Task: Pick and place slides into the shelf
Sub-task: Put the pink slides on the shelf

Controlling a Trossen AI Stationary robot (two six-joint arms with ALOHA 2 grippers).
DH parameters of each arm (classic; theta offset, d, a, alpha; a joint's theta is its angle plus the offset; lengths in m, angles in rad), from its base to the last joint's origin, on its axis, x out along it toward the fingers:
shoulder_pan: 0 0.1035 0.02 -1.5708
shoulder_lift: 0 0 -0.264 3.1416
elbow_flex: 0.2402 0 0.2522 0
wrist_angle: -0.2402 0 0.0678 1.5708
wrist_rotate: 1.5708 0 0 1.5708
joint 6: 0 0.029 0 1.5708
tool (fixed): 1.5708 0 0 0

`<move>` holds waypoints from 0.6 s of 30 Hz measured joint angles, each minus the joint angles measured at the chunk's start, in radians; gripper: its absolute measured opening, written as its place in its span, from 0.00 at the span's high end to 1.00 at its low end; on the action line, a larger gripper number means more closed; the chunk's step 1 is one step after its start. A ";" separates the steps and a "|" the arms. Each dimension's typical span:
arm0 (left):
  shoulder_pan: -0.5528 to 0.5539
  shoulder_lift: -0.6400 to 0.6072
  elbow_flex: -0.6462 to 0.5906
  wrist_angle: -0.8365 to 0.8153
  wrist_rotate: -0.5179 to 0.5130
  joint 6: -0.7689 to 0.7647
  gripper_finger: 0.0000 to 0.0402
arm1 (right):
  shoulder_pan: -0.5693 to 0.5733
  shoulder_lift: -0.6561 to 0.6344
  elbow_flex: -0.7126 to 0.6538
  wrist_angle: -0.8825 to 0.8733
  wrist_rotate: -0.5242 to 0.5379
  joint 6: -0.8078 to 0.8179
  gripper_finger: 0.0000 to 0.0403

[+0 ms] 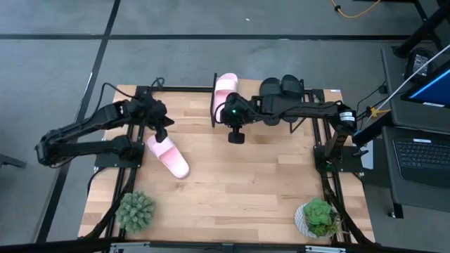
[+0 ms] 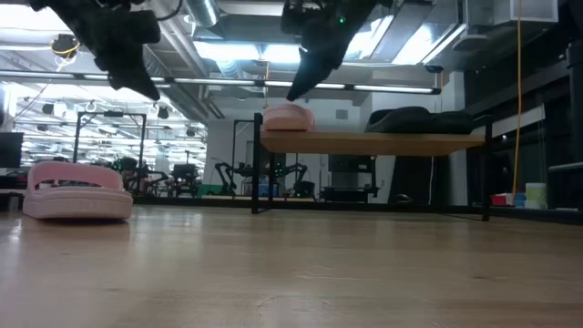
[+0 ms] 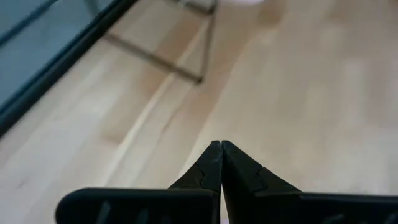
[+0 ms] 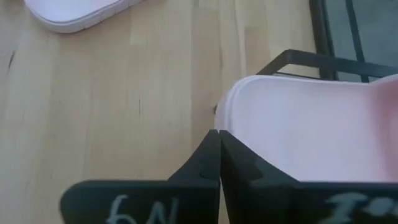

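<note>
One pale pink slide [image 1: 167,156] lies flat on its sole on the table, seen at the left in the low view [image 2: 77,191]. A second pink slide [image 1: 225,90] and two black slides [image 1: 281,87] rest on the top board of the shelf [image 2: 383,143] at the table's far edge. My left gripper [image 1: 162,130] is shut and hangs above the table's pink slide, high in the low view [image 2: 150,91]. My right gripper [image 2: 293,94] is shut and hovers just over the near end of the shelf's pink slide [image 4: 311,130]; a small gap shows between them.
Two small potted plants stand near the table's near corners [image 1: 136,211] [image 1: 318,216]. The shelf's thin black frame [image 4: 298,59] stands by my right gripper. Bare wood lies between the pink slide and the plants. A laptop [image 1: 422,151] sits off the table's right side.
</note>
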 joint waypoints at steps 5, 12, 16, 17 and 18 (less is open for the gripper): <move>-0.167 0.001 0.007 -0.092 -0.185 -0.105 1.00 | 0.009 0.000 -0.045 0.031 0.000 -0.002 1.00; -0.388 0.001 0.008 -0.132 -0.297 -0.317 1.00 | 0.008 -0.003 -0.053 0.050 0.000 -0.002 1.00; -0.511 0.010 0.053 -0.144 -0.366 -0.420 1.00 | 0.008 -0.006 -0.053 0.036 0.000 -0.003 1.00; -0.543 0.017 0.068 -0.159 -0.389 -0.448 1.00 | 0.009 -0.006 -0.053 0.029 0.000 -0.002 1.00; -0.574 0.027 0.084 -0.177 -0.414 -0.473 1.00 | 0.010 -0.006 -0.053 0.022 0.000 -0.002 1.00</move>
